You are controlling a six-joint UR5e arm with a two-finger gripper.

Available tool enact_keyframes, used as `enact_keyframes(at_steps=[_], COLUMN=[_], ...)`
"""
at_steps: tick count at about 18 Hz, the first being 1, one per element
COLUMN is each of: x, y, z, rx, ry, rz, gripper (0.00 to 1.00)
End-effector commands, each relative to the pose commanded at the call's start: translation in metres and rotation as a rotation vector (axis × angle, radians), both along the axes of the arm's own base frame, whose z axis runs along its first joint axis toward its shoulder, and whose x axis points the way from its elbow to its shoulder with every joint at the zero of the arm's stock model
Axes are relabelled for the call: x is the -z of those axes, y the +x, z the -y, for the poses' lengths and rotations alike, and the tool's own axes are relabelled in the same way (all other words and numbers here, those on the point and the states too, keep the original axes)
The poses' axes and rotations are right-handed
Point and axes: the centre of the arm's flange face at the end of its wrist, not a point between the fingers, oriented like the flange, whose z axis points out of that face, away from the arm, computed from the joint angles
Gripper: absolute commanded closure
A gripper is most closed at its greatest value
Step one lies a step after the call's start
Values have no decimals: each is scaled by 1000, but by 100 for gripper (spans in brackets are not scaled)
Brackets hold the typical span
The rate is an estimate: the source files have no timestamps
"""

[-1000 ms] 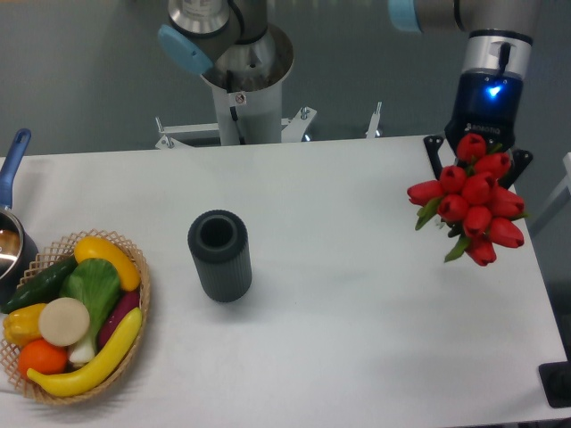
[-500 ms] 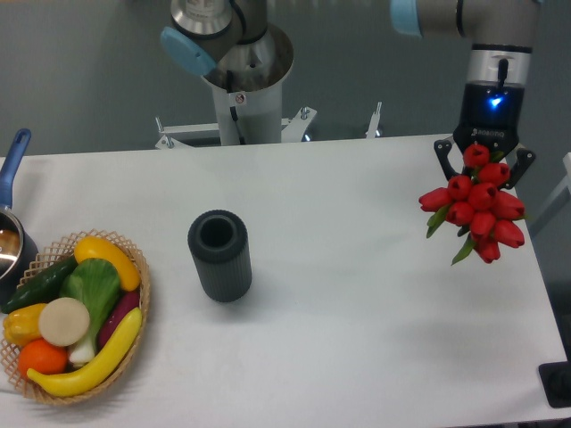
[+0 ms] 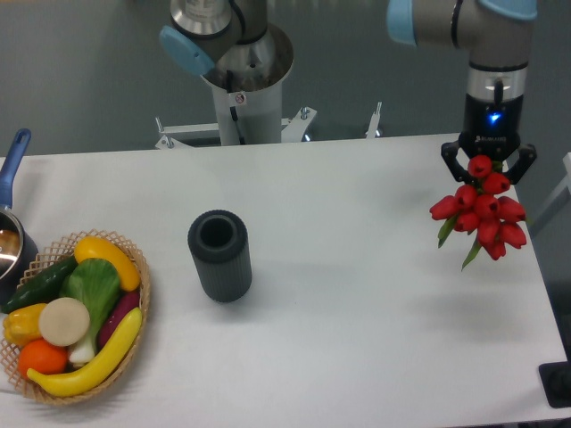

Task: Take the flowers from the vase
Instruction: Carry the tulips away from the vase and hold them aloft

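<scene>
The flowers (image 3: 482, 211), a bunch of red tulip buds with green leaves, hang at the table's right side. My gripper (image 3: 488, 162) sits directly over them and is shut on the bunch, its black fingers (image 3: 453, 157) showing on either side of the top bud. The stems are hidden behind the buds. The vase (image 3: 219, 255), a dark ribbed cylinder, stands upright and empty at the left-centre of the table, far from the gripper.
A wicker basket (image 3: 141, 290) of vegetables sits at the front left. A blue-handled pot (image 3: 11, 192) is at the left edge. The arm's base column (image 3: 241, 89) stands behind the table. The table's right edge runs just beyond the flowers.
The gripper has moved a little to the right and away with the flowers, which look smaller and now hang nearer the table's right edge. The vase and basket have not moved.
</scene>
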Motion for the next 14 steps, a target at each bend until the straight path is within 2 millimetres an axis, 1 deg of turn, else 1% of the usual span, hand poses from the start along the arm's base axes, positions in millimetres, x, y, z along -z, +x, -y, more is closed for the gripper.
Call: enact_keyframes(at_steps=[4,6,12,14], x=[11,11,16,16], y=[6,9,11,14], z=[2,0,2,-2], rx=[27,61,83,89], ry=[-99,-149,-205,-214], rz=[46,57,64,61], gripper=[92,92,92,92])
